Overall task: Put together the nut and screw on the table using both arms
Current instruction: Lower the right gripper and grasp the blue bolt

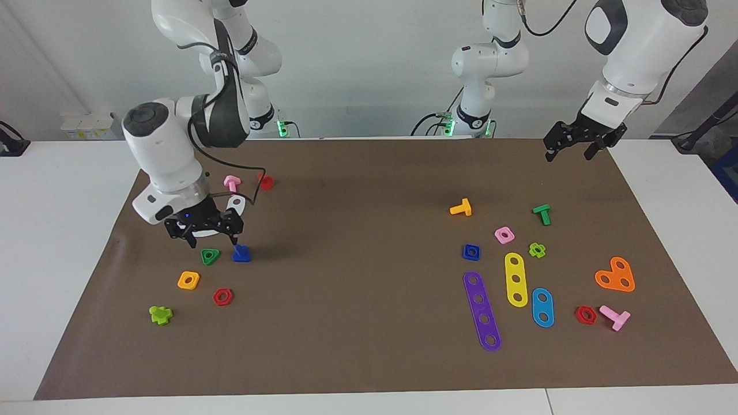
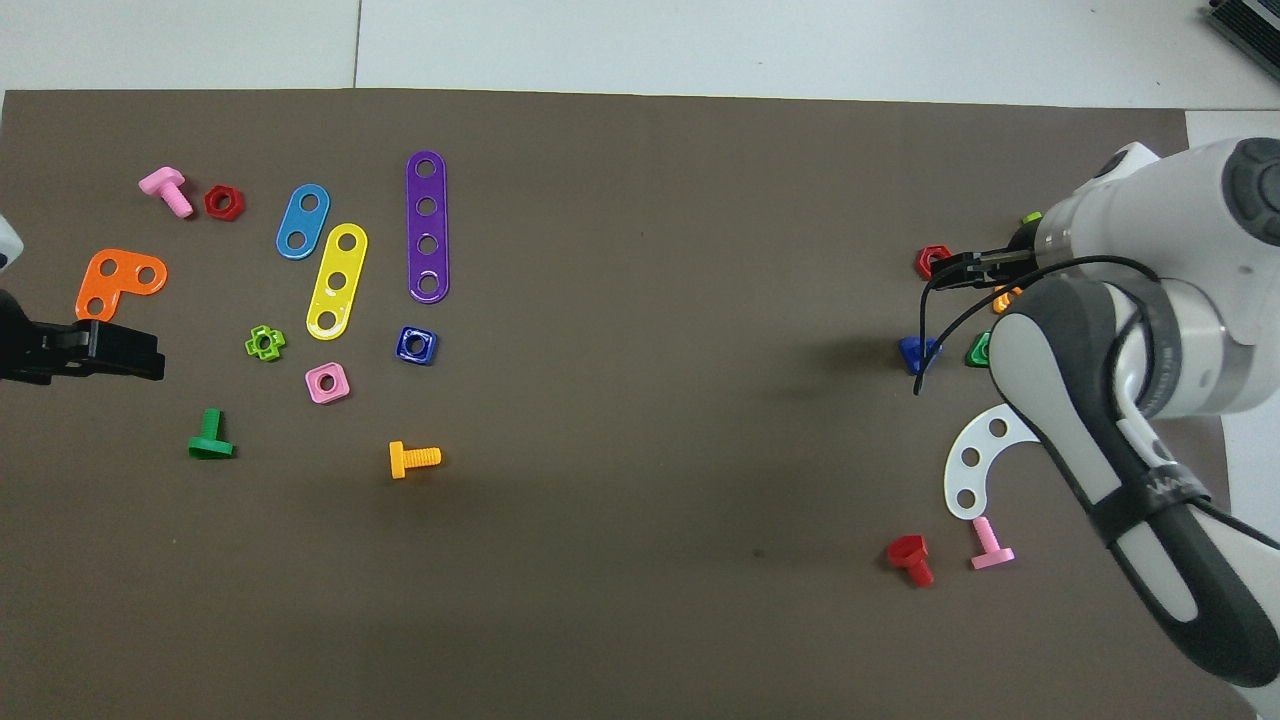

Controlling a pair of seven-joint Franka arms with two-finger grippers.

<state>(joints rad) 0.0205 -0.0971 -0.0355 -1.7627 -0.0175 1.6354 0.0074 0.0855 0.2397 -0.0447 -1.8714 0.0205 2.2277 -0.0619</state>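
Right gripper (image 1: 210, 235): jaws released, still high over the mat and coming down, just beside the screw (image 1: 241, 253) | Left gripper (image 1: 569, 148): jaws released, waiting above the mat's left edge | Nut (image 1: 471, 252): toward the left arm's end.

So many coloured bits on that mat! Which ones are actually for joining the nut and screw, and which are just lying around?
For the job:
- dark-blue nut
- dark-blue screw
- right gripper, open, over the screw
- left gripper, open, waiting

Lying about:
- pink nut
- purple strip
- white arc
- green triangle nut
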